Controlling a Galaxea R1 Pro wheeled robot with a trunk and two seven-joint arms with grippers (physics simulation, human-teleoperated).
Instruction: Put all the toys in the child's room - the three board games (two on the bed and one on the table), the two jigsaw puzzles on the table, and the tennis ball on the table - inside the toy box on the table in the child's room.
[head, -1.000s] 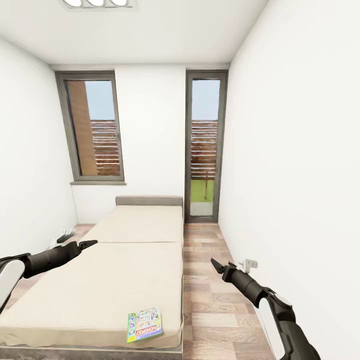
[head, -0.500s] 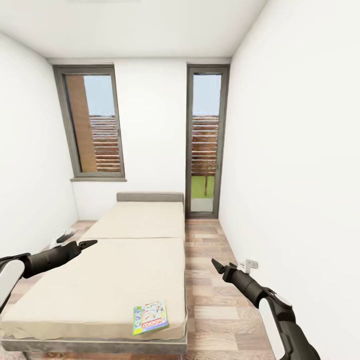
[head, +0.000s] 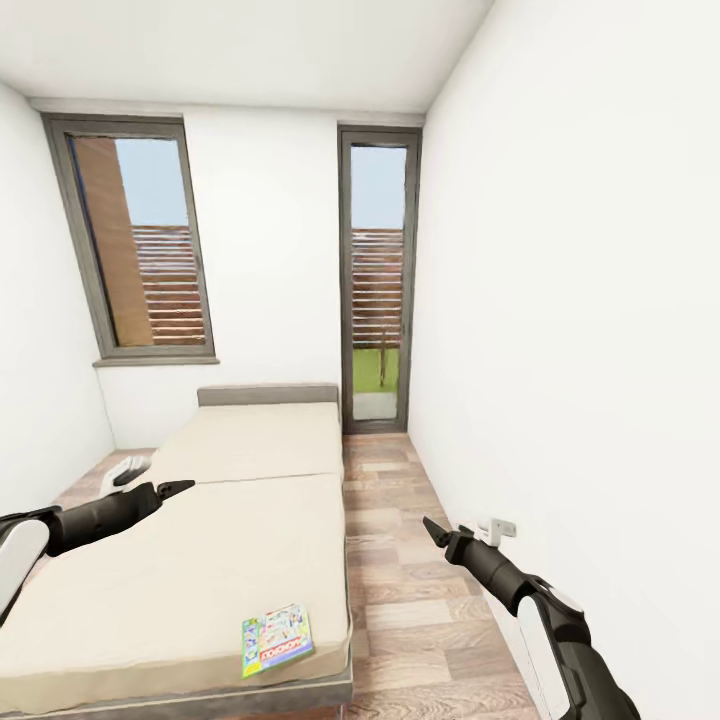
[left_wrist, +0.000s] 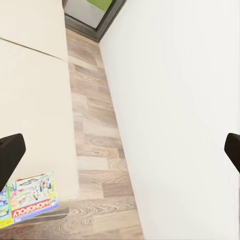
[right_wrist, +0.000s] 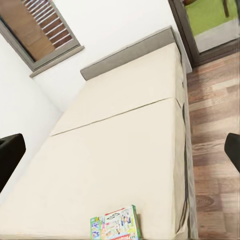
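Monopoly board game (head: 277, 639) lying flat at lower centre, near the bed (head: 200, 560) foot corner. Left end effector (head: 172, 489) and right end effector (head: 432, 529) both spread apart, grasping nothing.

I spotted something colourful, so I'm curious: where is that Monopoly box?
In the head view, the Monopoly box lies flat on the bed, at its near right corner, beside the wooden floor.

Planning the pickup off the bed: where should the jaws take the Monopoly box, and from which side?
The Monopoly box lies flat on the bed near its foot corner, close to the floor-side edge. Probably best to grip across its short width, jaws pinching the two long edges from above. The right gripper hangs over the floor on that side, so it looks like the nearer one.
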